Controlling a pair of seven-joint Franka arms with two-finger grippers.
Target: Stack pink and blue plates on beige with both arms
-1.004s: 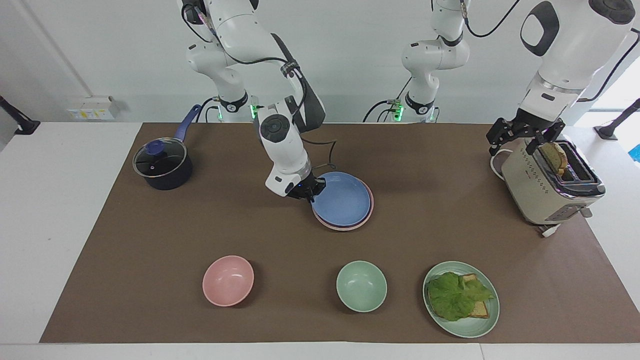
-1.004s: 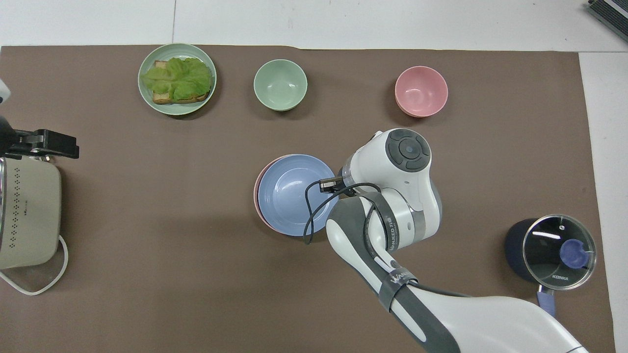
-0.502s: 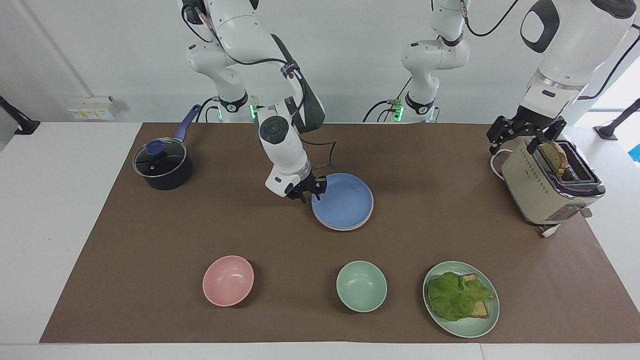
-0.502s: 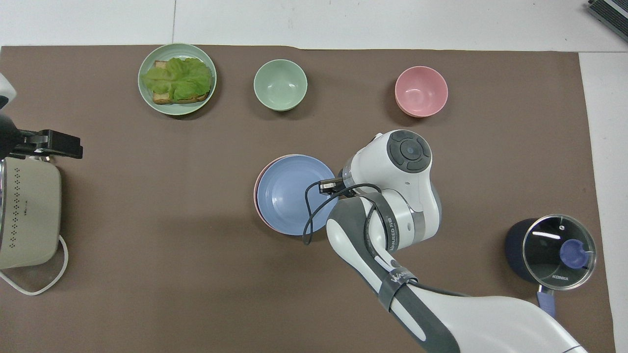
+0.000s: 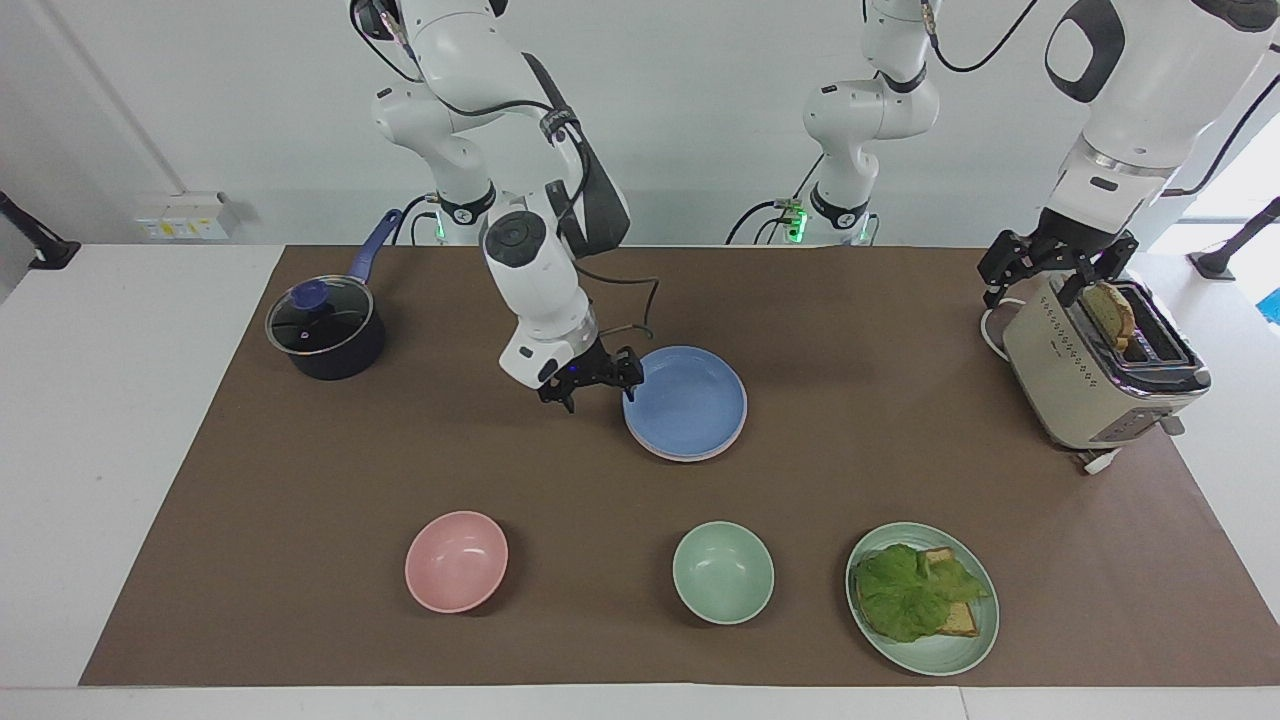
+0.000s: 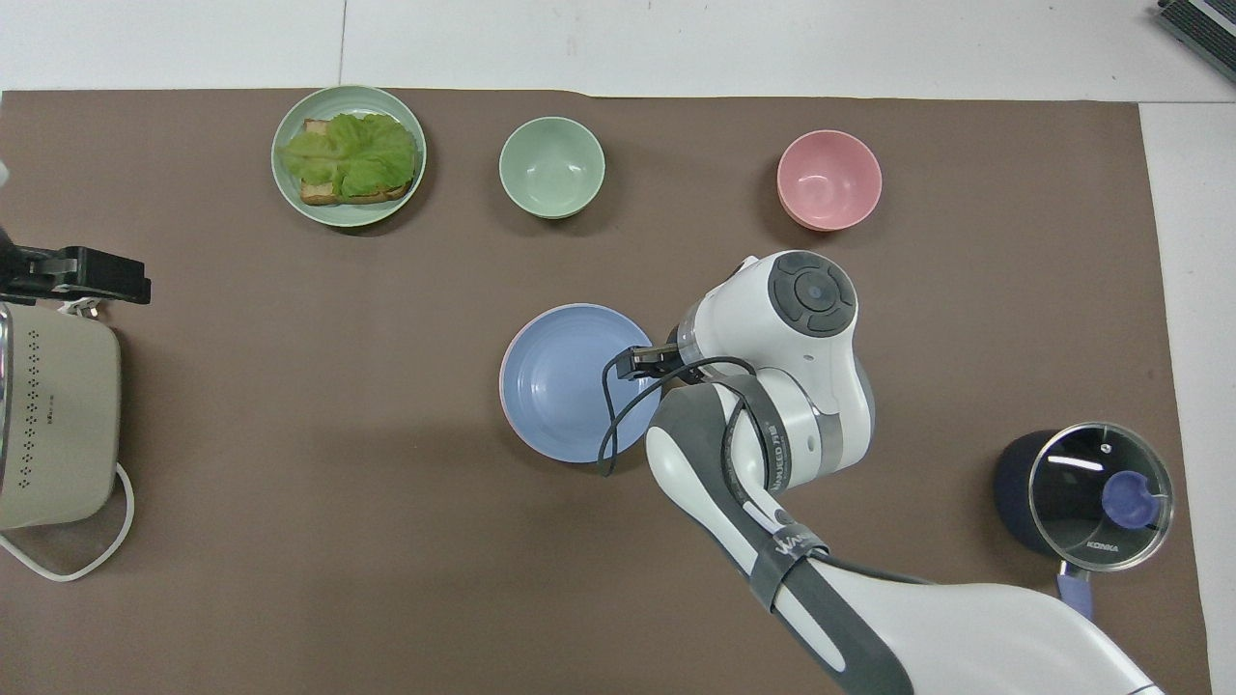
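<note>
The blue plate [image 5: 685,400] lies flat on top of the pink plate [image 5: 700,459], of which only a thin rim shows around it. In the overhead view the blue plate [image 6: 570,381] covers nearly the whole stack. The beige plate is hidden. My right gripper [image 5: 592,383] hangs open and empty just off the blue plate's rim, toward the right arm's end of the table; its tips [image 6: 642,359] peek out from under the wrist in the overhead view. My left gripper [image 5: 1055,265] waits open over the toaster [image 5: 1090,380].
A lidded dark pot [image 5: 325,335] stands near the right arm's base. A pink bowl [image 5: 456,560], a green bowl [image 5: 722,572] and a green plate [image 5: 985,640] with lettuce and bread line the edge farthest from the robots. Bread sticks out of the toaster.
My right gripper has opened and let go of the blue plate, which dropped level onto the pink one. The gripper then drew back from the rim. The left gripper rose slightly.
</note>
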